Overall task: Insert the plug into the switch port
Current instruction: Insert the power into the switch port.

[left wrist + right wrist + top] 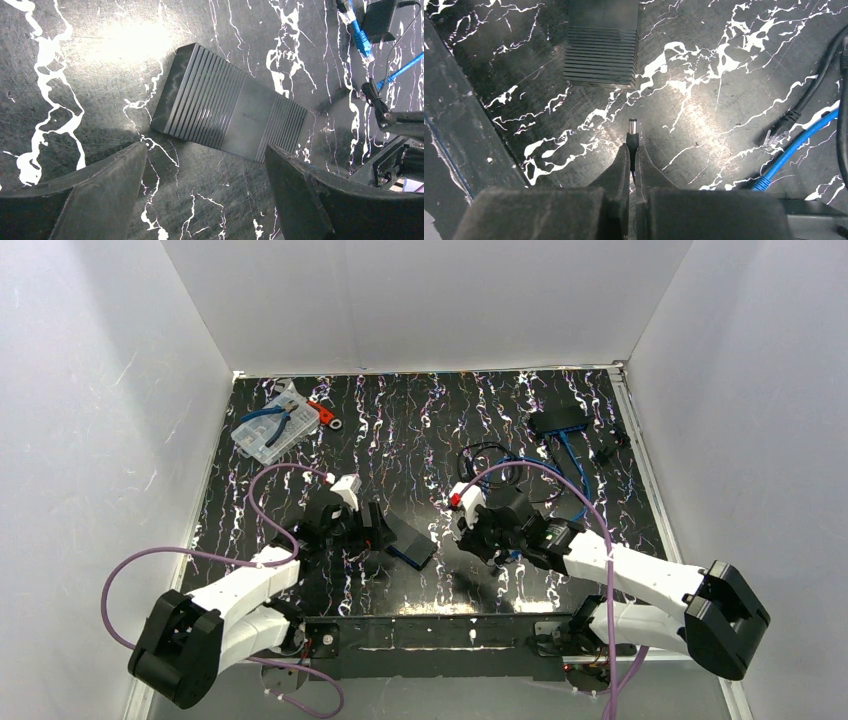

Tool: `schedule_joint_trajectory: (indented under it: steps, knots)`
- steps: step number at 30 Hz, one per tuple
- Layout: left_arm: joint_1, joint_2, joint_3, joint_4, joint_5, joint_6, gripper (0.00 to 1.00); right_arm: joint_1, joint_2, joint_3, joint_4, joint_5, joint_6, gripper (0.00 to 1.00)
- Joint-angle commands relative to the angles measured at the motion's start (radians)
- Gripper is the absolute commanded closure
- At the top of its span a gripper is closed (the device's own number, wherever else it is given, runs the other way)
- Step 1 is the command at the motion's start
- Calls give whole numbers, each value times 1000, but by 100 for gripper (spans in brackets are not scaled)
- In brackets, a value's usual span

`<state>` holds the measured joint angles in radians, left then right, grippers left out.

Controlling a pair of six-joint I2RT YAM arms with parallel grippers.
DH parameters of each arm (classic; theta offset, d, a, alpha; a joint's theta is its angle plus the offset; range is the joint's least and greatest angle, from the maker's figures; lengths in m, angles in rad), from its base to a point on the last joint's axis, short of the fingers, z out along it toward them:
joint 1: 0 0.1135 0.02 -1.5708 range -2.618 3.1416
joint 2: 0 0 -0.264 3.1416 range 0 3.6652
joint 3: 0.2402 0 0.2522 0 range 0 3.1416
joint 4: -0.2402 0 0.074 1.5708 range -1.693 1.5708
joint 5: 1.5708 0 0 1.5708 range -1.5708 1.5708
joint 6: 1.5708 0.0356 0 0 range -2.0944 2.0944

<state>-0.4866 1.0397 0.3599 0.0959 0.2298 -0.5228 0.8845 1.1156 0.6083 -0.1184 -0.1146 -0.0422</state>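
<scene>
We see a black table (420,420) veined with white, closed in by pale walls, and both arms reach in from its near edge. The left arm (250,585) and the right arm (640,575) meet near the middle, one on each side of the switch (412,543).

The switch is a dark ribbed box lying flat and at a slant on the table, between the two grippers. In the left wrist view the switch (230,117) shows only its top and one short end. We can find no port on it in any view. In the right wrist view the switch (601,42) is cut off by the upper edge.

The left gripper (205,149) has its fingers wide apart, one off each end of the switch's near long side. We cannot tell whether they touch it. From above, the left gripper (375,530) leaves most of that edge of the switch in sight.

At the far left lies a clear parts box (270,430) with blue pliers (275,418) on it. At the far right a second switch (558,420) has blue cables running from it. A blue cable (799,145) and a black cable (809,97) lie loose to the right, their ends partly out of frame.

The right gripper (631,152) is clamped on the plug (632,127), a small barrel plug. Its metal tip sticks out past the fingertips and points toward the switch, well apart from it. The fingers hide its lead. From above, the right gripper (470,530) covers the plug entirely
</scene>
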Motion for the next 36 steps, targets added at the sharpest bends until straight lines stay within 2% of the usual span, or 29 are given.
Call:
schedule_joint_trajectory:
  steps: [1, 14, 30, 36]
  knots:
    - [-3, 34, 36, 27, -15, 27, 12, 18, -41, 3, -2, -13, 35, 99]
    - [-3, 131, 57, 123, 62, 63, 12, 75, -21, -53, 89, 10, 182, 99]
    - [-3, 204, 66, 141, 124, 99, 12, 132, 142, -45, 177, 16, 210, 99]
    - [-3, 199, 70, 130, 82, 106, 12, 150, 195, -48, 218, 26, 230, 99]
